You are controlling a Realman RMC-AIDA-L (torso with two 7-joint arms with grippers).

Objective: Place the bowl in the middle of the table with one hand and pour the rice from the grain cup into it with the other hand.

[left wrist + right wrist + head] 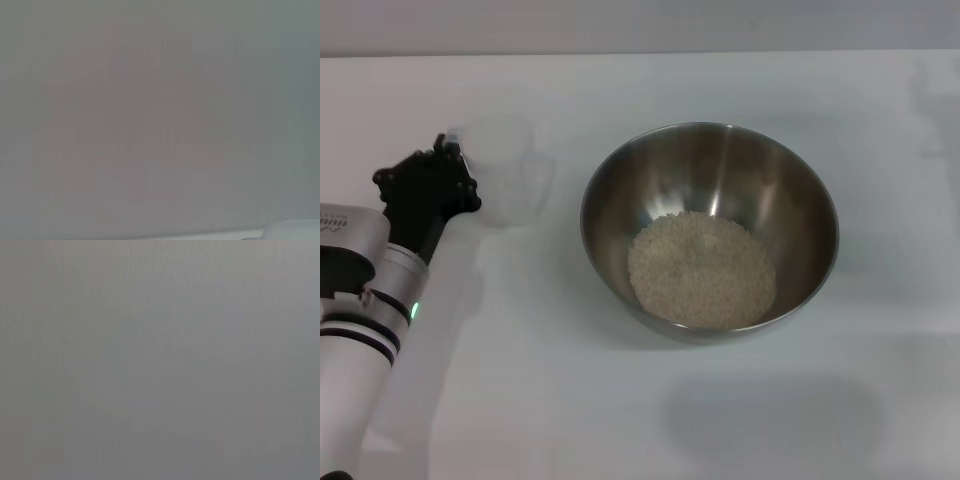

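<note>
The steel bowl (710, 165) stands in the middle of the white table (620, 420), seen in the head view. A flat heap of rice (702, 268) lies in its bottom. The transparent grain cup (508, 172) stands upright to the left of the bowl and looks empty. My left gripper (450, 148) is at the cup's left side, right against it. The right gripper is out of view. Both wrist views show almost only a plain grey surface.
The table's far edge (640, 55) runs along the top of the head view. My left arm (360, 300) reaches in from the front left corner. A faint shadow lies on the table at the front right (770, 420).
</note>
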